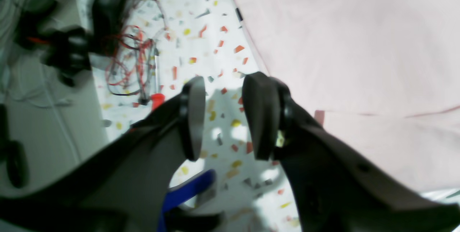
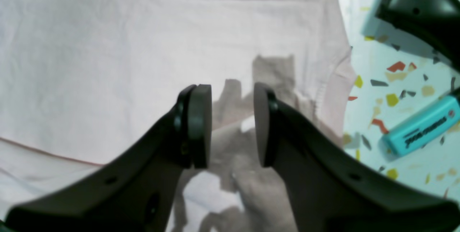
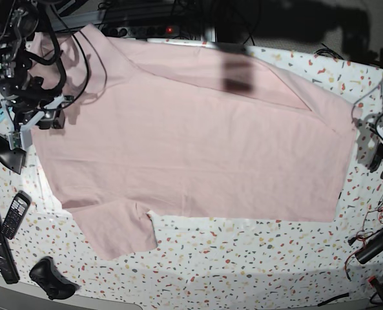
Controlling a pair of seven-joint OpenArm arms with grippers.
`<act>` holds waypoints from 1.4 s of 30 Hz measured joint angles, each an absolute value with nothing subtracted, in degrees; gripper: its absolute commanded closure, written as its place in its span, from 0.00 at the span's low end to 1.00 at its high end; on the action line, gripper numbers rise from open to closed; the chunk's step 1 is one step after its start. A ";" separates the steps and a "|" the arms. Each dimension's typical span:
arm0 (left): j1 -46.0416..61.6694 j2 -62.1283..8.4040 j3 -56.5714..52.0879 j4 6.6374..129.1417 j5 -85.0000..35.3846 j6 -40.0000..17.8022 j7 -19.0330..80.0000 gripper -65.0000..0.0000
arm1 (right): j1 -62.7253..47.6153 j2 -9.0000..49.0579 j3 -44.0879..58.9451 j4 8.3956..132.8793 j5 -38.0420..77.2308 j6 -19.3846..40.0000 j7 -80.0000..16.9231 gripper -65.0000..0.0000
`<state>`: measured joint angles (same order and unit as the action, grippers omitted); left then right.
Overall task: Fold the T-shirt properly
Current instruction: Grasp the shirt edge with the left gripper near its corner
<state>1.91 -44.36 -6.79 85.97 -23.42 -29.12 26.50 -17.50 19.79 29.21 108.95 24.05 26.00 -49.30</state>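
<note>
Claws both stand open and empty: left claw (image 1: 223, 117) hangs over bare speckled worktop (image 1: 201, 45) just beside the T-shirt (image 1: 341, 45) edge, right claw (image 2: 232, 126) hangs over the cloth near its stitched edge, probably staged at opposite ends for a first fold. T-shirt (image 3: 191, 148) lies spread flat, plain side up, across the worktop (image 3: 243, 258). Base view alone gives the whole garment, one sleeve toward the front edge, plus a phone (image 3: 15, 214); right wrist view shows a blue highlighter (image 2: 422, 126) just beside the hem, left wrist view a tangle of red wires (image 1: 133, 59).
</note>
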 measured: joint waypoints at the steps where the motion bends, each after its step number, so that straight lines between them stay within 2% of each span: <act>1: 1.52 -43.55 -6.79 84.86 -24.40 -30.72 26.63 0.68 | -17.61 19.75 29.21 108.95 24.23 26.00 -49.78 0.72; 3: 1.48 -42.11 -6.76 83.92 -24.84 -34.70 27.42 0.68 | -17.61 19.64 29.21 108.95 25.34 26.00 -50.74 0.72; 5: 1.58 -41.25 -6.76 83.92 -24.82 -41.17 28.93 0.68 | -17.58 19.64 29.19 108.95 25.45 26.00 -51.70 0.72; 7: 1.69 -41.04 -6.66 83.99 -24.84 -40.62 29.06 0.68 | -17.61 19.66 29.19 108.95 25.45 26.00 -51.77 0.72; 11: 1.56 -41.36 -6.68 83.96 -17.10 -40.27 28.34 0.68 | -17.61 19.64 29.19 108.97 25.47 26.00 -51.92 0.72; 15: 1.56 -41.52 -5.69 83.92 -16.69 -40.27 28.40 0.68 | -17.58 19.66 29.19 108.95 25.47 26.00 -52.40 0.72; 24: 1.72 -41.39 6.59 83.92 -14.17 -40.34 30.81 0.68 | -17.61 19.66 29.19 108.95 25.45 26.00 -54.13 0.72; 33: 1.54 -42.87 6.63 83.92 -11.53 -40.25 26.92 0.68 | -17.61 19.66 29.19 108.95 25.45 26.00 -54.08 0.72; 42: 1.41 -42.87 6.63 77.69 -8.49 -36.14 25.54 0.68 | -17.61 19.66 29.19 108.95 25.45 26.00 -54.06 0.72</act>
